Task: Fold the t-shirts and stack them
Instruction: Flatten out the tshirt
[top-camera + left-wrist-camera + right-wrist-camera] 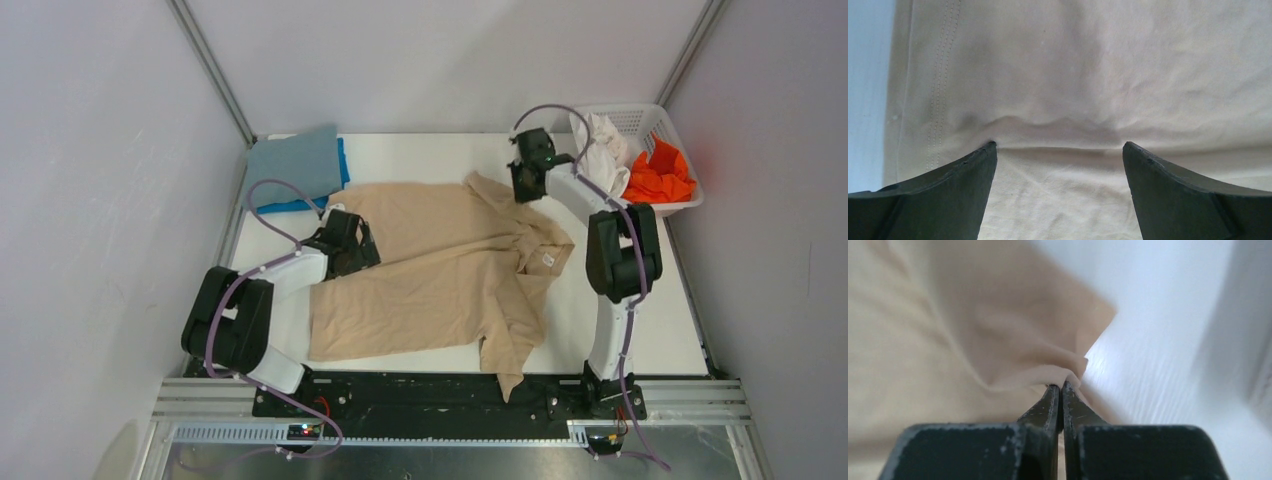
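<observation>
A tan collared t-shirt (440,270) lies spread across the middle of the white table. My left gripper (352,240) rests on its left part, jaws open, with tan cloth (1058,190) between the fingers (963,185). My right gripper (522,183) is shut on a pinch of the tan shirt's far sleeve (1048,372) and lifts it a little off the table. A folded grey-blue shirt (295,165) lies on a bright blue one (342,160) at the far left. A white shirt (605,150) and an orange shirt (662,175) sit in the basket.
The white lattice basket (640,115) stands at the far right corner beside the right arm. Grey walls and metal posts close in the table (650,320) on three sides. The black rail with both arm bases runs along the near edge.
</observation>
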`<state>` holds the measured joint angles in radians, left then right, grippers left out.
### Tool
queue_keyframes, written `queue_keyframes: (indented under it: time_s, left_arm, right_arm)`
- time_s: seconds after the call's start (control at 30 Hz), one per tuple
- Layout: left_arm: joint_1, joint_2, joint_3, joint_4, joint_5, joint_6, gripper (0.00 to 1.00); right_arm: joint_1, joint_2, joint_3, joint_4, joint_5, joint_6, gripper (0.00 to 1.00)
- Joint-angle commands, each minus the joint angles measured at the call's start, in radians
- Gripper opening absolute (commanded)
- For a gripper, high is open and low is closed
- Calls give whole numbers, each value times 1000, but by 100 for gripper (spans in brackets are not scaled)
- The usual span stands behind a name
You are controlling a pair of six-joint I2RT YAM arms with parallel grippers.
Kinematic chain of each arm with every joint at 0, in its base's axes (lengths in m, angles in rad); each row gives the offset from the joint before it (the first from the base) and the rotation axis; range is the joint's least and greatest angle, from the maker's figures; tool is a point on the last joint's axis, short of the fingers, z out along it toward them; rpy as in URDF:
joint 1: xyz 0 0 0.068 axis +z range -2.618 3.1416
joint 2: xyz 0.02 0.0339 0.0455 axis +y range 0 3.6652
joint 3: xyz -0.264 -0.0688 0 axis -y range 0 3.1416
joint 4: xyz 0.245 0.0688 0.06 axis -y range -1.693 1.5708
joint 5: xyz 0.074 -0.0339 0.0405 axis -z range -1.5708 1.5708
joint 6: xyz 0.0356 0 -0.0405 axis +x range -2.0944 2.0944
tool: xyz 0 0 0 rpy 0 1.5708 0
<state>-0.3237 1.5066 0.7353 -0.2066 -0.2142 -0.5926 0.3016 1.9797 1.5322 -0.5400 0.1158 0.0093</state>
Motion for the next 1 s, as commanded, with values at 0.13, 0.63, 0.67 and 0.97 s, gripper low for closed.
queue_keyframes:
  time_s: [0.13, 0.63, 0.67, 0.97]
  left_arm:
    - [8, 73, 61, -43, 8, 16, 100]
    - [-33, -205, 38, -70, 61, -31, 100]
    - [-54, -254, -1, -70, 58, -48, 100]
    - [-185, -471, -266, -68, 79, -173, 100]
  right_arm:
    - [-127, 313, 479, 49, 105, -5, 42]
    - [32, -522, -320, 23, -25, 445, 99]
    - [51, -617, -460, 38, -41, 489, 99]
    - [199, -912, -981, 168, -272, 695, 99]
